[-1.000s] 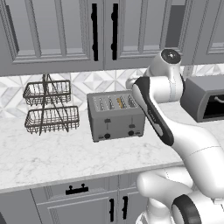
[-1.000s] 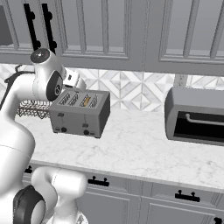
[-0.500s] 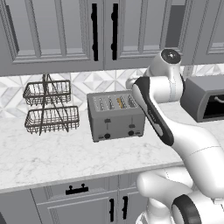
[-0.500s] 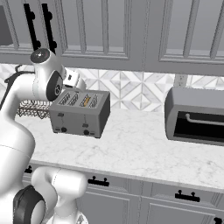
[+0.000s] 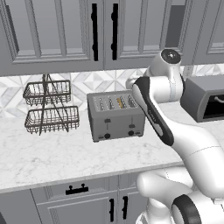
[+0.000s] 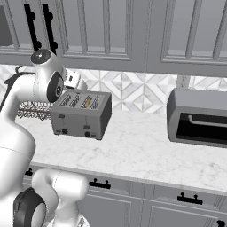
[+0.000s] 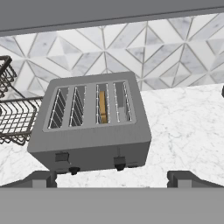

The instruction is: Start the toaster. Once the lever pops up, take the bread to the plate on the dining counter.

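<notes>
A boxy grey toaster (image 7: 92,124) is seen on the marble counter (image 5: 52,157) against a patterned tile backsplash (image 7: 166,48), with the bread (image 7: 103,107) sunk upright in the third of its four slots, counted from the wire-basket side, its tan edge just showing at the slot opening. In the hand view, two dark levers and two black knobs are visible on the toaster's front panel, which is turned toward the camera. The gripper (image 7: 114,178) is held above and in front of the toaster, its fingers spread wide apart and nothing between them. A two-tier wire basket rack (image 5: 50,107) is placed just beside the toaster on one side, while a larger dark grey box-shaped appliance (image 6: 197,117) is set well apart on the other. Grey cabinets (image 5: 65,30) with black handles are mounted above the counter.
</notes>
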